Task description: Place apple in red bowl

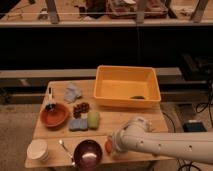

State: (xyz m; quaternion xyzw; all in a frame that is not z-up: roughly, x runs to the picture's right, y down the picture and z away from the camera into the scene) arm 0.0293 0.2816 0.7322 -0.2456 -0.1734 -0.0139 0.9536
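Gripper [114, 146] low at the front of the table [131, 120], just beside the apple [108, 146]. Squeezing it or let go? Cannot tell. Mostly hidden behind the big white arm [165, 145].

Long way to go: red bowl [56, 120] well apart, over on the left side of the table. Best to lift the apple up high first. Then carry it left, past the shiny purple bowl [88, 152], without bumping. Then lower it into the middle of the red bowl and let go softly. Careful of the little black and white thing [50, 104] at the red bowl's back rim.

Only a small red-orange bit of apple showing.
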